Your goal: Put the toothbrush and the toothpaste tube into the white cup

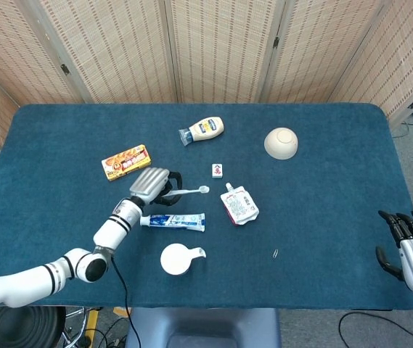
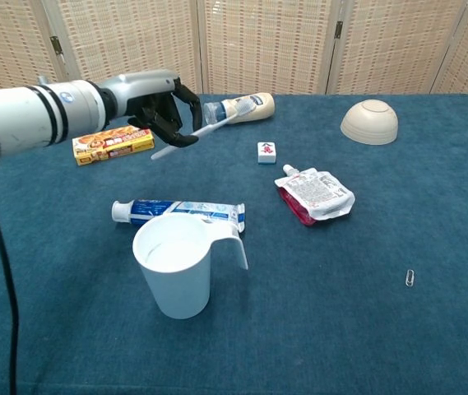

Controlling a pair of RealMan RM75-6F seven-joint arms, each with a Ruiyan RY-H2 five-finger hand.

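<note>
Left hand [image 2: 158, 105] pinches the toothbrush [image 2: 203, 129] in curled fingers, tilted — a loose grip could drop it short of the white cup [image 2: 176, 265].

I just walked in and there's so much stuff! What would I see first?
The left hand holds a toothbrush up above the blue table. Near the front edge stands a white cup, with the toothpaste lying right behind it.

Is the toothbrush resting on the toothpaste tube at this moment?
Apart. In the chest view the left hand holds the toothbrush lifted, with bare table showing between it and the toothpaste tube.
</note>
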